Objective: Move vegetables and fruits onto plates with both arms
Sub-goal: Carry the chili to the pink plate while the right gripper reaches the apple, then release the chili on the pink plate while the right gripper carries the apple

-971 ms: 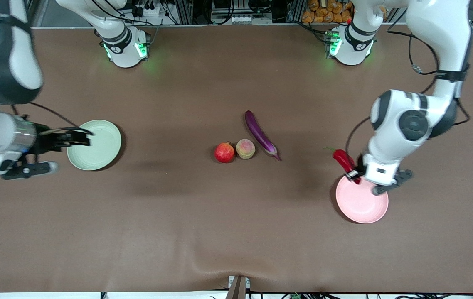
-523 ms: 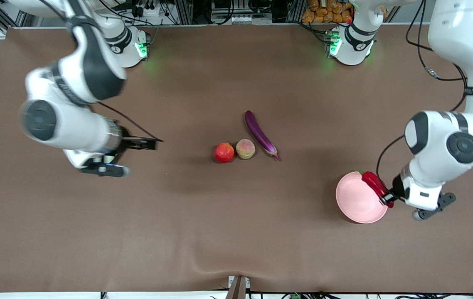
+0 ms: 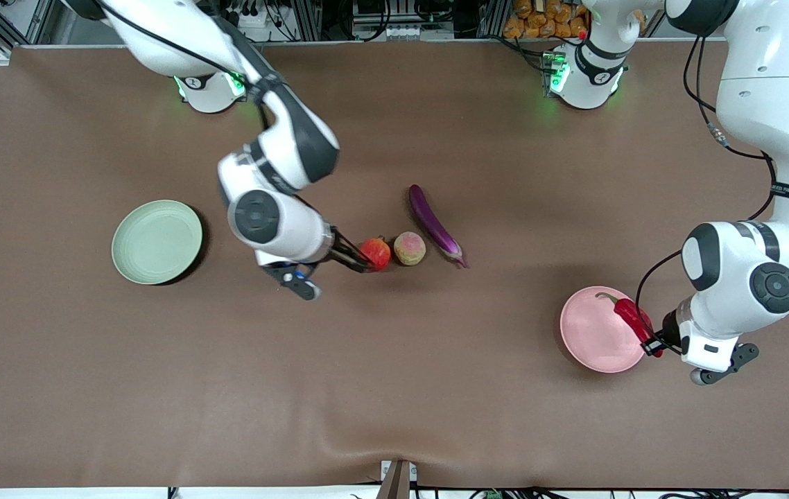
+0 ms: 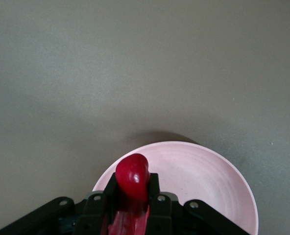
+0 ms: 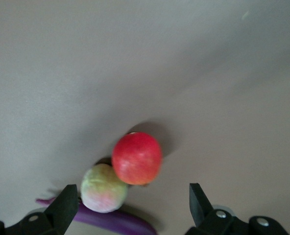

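My left gripper (image 3: 652,344) is shut on the red chili pepper (image 3: 629,317) and holds it over the rim of the pink plate (image 3: 592,333) at the left arm's end. In the left wrist view the chili (image 4: 132,175) sits between the fingers above the pink plate (image 4: 208,181). My right gripper (image 3: 360,262) is open, well above the red pomegranate (image 3: 375,254). The peach (image 3: 410,248) touches the pomegranate, and the purple eggplant (image 3: 432,222) lies beside the peach. The right wrist view shows the pomegranate (image 5: 136,157), peach (image 5: 104,188) and eggplant (image 5: 115,221) between the open fingers (image 5: 64,208).
The pale green plate (image 3: 157,242) lies bare toward the right arm's end of the brown table (image 3: 394,388). The arm bases with green lights stand along the edge farthest from the front camera.
The right arm swung from the green plate across to the pomegranate. The left gripper carried the chili from one rim of the pink plate to the rim nearer its own arm's end.
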